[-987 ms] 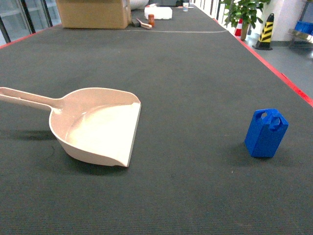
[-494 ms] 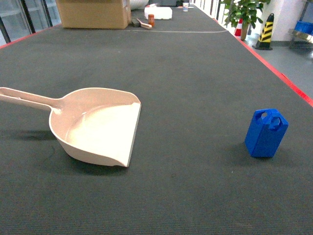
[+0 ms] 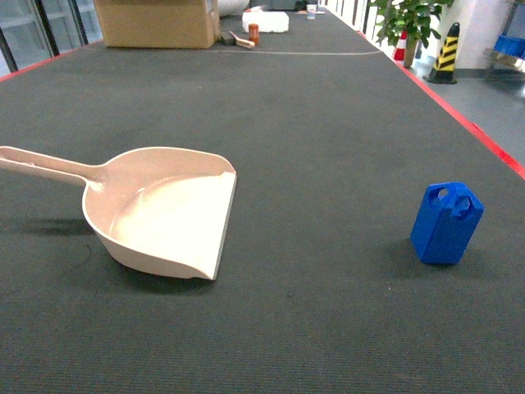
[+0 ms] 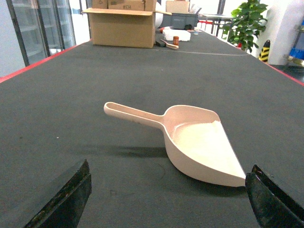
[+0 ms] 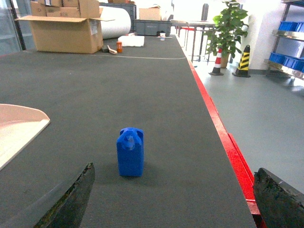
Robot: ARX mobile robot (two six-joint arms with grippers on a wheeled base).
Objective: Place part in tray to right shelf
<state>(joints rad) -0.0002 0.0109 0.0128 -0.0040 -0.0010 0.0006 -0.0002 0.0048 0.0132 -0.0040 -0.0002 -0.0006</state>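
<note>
The blue part (image 3: 446,223) stands upright on the dark mat at the right, notched end up; the right wrist view shows the part (image 5: 130,152) ahead and left of centre. The beige tray (image 3: 164,212) lies on the mat at the left, handle pointing left, lip facing right; in the left wrist view the tray (image 4: 199,142) lies ahead. My left gripper (image 4: 166,199) is open, short of the tray, nothing between its fingers. My right gripper (image 5: 173,199) is open, short of the part. Neither gripper shows in the head view. The right shelf is in view.
A cardboard box (image 3: 156,22), a white container (image 3: 266,20) and small items sit at the mat's far end. A red edge strip (image 5: 228,142) borders the mat on the right, with floor, a plant (image 5: 230,26) and a striped cone (image 3: 445,53) beyond.
</note>
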